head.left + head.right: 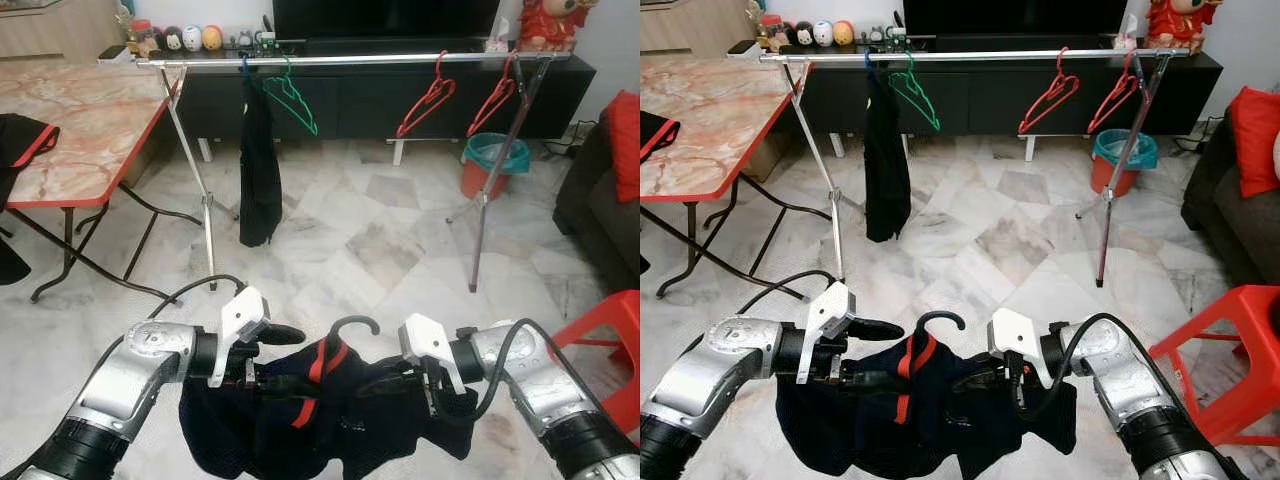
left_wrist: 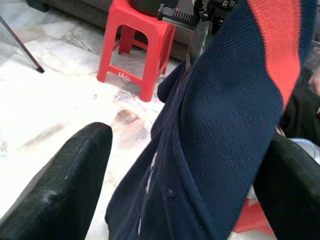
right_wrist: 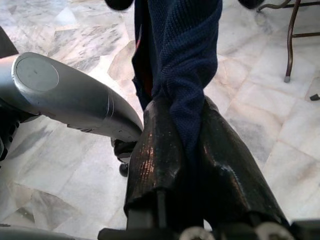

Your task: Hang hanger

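Observation:
Low in front of me I hold a navy garment (image 1: 350, 420) with a red stripe, draped on a black hanger whose hook (image 1: 352, 324) stands up between my arms. My right gripper (image 3: 182, 112) is shut on a fold of the navy cloth at the garment's right side. At the garment's left side, my left gripper (image 1: 293, 358) is open. Its two fingers are spread wide with the cloth between them. The silver clothes rail (image 1: 350, 60) stands farther ahead. It carries a hanging black garment (image 1: 259, 170), a green hanger (image 1: 292, 98) and two red hangers (image 1: 428, 98).
A marble-topped table (image 1: 80, 130) with a red edge stands at the left. A red and teal bin (image 1: 495, 165) sits behind the rack's right leg. At the right are a red stool (image 1: 600, 330) and a dark sofa (image 1: 600, 205). Marble floor lies between me and the rack.

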Motion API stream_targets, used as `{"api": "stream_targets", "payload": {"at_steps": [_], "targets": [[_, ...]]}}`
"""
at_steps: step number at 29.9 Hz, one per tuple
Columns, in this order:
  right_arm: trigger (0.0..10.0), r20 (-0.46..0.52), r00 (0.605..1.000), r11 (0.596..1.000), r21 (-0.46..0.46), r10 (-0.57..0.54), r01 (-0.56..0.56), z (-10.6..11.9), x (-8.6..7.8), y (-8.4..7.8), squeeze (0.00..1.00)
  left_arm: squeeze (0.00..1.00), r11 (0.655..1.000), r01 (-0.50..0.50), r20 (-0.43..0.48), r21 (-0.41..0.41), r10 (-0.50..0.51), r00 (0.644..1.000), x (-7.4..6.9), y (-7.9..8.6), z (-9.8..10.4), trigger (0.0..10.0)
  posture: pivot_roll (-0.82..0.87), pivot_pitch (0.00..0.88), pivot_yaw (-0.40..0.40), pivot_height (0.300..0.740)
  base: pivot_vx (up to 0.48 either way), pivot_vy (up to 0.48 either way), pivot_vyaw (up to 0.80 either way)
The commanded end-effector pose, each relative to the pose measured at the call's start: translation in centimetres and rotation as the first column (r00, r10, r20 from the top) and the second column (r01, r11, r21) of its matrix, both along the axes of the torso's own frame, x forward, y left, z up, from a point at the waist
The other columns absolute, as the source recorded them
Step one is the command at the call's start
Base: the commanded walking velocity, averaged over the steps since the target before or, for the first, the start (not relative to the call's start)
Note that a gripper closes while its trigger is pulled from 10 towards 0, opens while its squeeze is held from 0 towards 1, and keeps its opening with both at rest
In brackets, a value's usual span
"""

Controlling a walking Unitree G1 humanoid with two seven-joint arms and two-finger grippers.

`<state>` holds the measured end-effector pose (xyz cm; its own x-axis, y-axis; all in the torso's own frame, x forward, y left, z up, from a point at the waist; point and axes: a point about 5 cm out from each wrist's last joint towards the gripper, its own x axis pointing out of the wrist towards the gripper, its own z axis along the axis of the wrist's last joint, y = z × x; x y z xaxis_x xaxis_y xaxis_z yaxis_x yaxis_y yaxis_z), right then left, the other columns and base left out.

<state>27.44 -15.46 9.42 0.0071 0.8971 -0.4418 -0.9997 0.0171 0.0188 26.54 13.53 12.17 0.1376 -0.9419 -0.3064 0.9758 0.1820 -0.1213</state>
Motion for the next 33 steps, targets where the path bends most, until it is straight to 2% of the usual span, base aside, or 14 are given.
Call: {"api": "stream_targets", "payload": {"at_steps": [1,7,8,9,10,11,12,13,14,33], "targets": [[10.0,0.053,0.998,0.999,0.039,0.023,-0.025,1.4,0.4,0.8,0.0,0.0,1.0,0.008,0.012,0.026,-0.008,1.0,0.2,-0.2,0.0,10.0,-0.06,0.024,0.024,0.74,0.0,0.0,0.0],[10.0,0.059,0.998,0.998,0.048,0.024,-0.027,1.6,0.5,1.1,0.0,0.0,1.0,0.006,0.007,0.024,-0.006,1.0,0.2,-0.5,-0.2,10.0,-0.06,0.025,0.023,0.74,0.0,0.0,0.0],[10.0,0.061,0.998,0.998,0.052,0.024,-0.027,1.7,0.6,1.2,0.0,0.0,1.0,0.004,0.002,0.023,-0.004,1.0,0.1,-0.5,-0.3,7.8,-0.06,0.025,0.023,0.74,0.0,0.0,0.0],[10.0,0.061,0.998,0.998,0.053,0.024,-0.027,1.7,0.6,1.2,0.0,0.0,1.0,0.004,0.001,0.024,-0.004,1.0,0.1,-0.5,-0.4,7.8,-0.06,0.025,0.023,0.74,0.0,0.0,0.0],[10.0,0.062,0.998,0.998,0.054,0.022,-0.026,1.7,0.6,1.2,0.0,0.0,1.0,0.003,-0.001,0.025,-0.002,1.0,0.1,-0.5,-0.5,6.5,-0.06,0.025,0.023,0.74,0.0,0.0,0.0],[10.0,0.063,0.998,0.998,0.056,0.021,-0.024,1.7,0.6,1.2,0.0,0.0,1.0,0.003,-0.002,0.026,-0.003,1.0,0.1,-0.5,-0.5,2.9,-0.06,0.025,0.023,0.74,0.0,0.0,0.0],[10.0,0.064,0.998,0.998,0.057,0.02,-0.023,1.7,0.6,1.3,0.0,0.0,1.0,0.004,-0.004,0.028,-0.004,1.0,0.1,-0.5,-0.5,1.0,-0.06,0.025,0.023,0.74,0.0,0.0,0.0],[10.0,0.064,0.998,0.998,0.057,0.02,-0.023,1.7,0.6,1.3,0.0,0.0,1.0,0.004,-0.004,0.028,-0.004,1.0,0.1,-0.5,-0.5,1.0,-0.06,0.025,0.023,0.74,0.0,0.0,0.0],[10.0,0.064,0.998,0.998,0.058,0.019,-0.023,1.8,0.7,1.3,0.0,0.0,1.0,0.004,-0.008,0.028,-0.004,1.0,0.0,-0.5,-0.6,0.0,-0.06,0.025,0.023,0.74,0.0,0.0,0.0],[10.0,0.074,0.997,0.997,0.083,0.0,-0.006,2.2,1.2,1.9,0.0,0.0,0.999,0.012,-0.009,0.044,-0.011,1.0,0.0,-0.5,-0.7,0.0,-0.06,0.029,0.024,0.74,0.0,0.0,0.0]]}}
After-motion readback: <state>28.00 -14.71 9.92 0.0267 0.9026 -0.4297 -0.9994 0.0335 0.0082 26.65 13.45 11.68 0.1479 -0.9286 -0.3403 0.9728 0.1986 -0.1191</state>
